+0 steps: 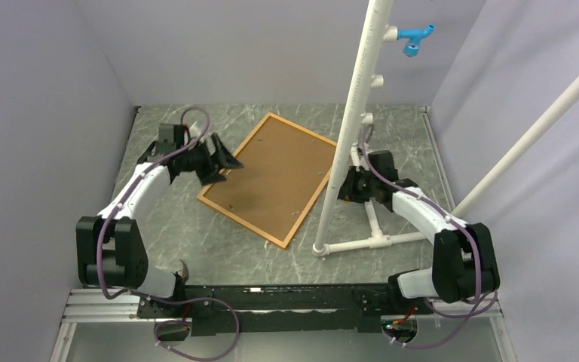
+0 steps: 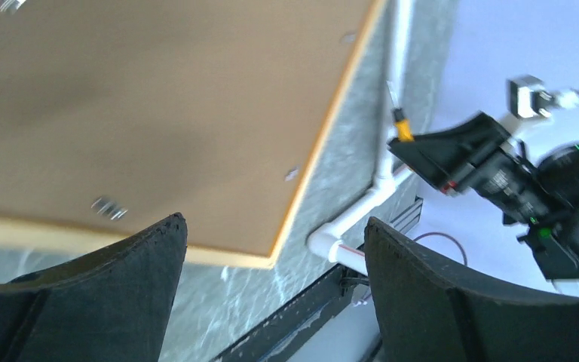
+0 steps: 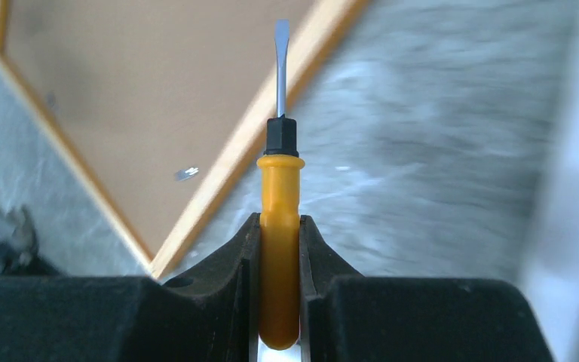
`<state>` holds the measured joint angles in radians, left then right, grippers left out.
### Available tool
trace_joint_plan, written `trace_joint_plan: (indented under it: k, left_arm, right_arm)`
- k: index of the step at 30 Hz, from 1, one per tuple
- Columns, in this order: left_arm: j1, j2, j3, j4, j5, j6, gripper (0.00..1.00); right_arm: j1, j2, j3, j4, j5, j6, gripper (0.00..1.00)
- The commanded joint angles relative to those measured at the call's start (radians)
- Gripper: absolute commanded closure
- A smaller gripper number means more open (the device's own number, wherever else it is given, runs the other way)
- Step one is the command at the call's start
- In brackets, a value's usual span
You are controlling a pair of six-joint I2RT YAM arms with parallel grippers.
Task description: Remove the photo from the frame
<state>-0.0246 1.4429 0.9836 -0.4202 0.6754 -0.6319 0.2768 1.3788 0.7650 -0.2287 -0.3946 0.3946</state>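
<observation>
On the grey marbled surface [image 1: 196,249], the orange frame [image 1: 302,129] is seen lying flat and askew, its brown backing board [image 1: 271,177] turned up (the photo itself cannot be made out). Over its left side the left jaws are held spread wide, nothing between them. Just off its right edge, the right jaws are pinched on the orange-handled screwdriver [image 3: 280,181], blade pointed toward the frame.

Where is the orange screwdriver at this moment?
The screwdriver is clamped between the fingers of the right gripper, right of the frame. In the right wrist view its tip points at the frame's orange edge.
</observation>
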Motion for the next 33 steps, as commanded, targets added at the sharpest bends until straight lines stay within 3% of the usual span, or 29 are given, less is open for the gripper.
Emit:
trace_joint_plan:
  k: [1, 7, 17, 33]
  left_arm:
    - [-0.139, 0.000, 0.284, -0.056, -0.029, 0.098, 0.11]
    - [-0.198, 0.170, 0.557, -0.148, -0.022, 0.192, 0.11]
    - [-0.195, 0.225, 0.470, -0.173, -0.020, 0.278, 0.12]
    - [-0.196, 0.223, 0.451, -0.153, 0.008, 0.278, 0.11]
  right_arm:
    - [-0.126, -0.093, -0.020, -0.095, 0.229, 0.017, 1.00]
    - [-0.310, -0.115, 0.002, -0.163, 0.390, 0.016, 1.00]
    - [-0.375, 0.068, 0.054, -0.141, 0.549, 0.014, 1.00]
    - [-0.377, 0.169, 0.056, -0.148, 0.614, 0.001, 0.75]
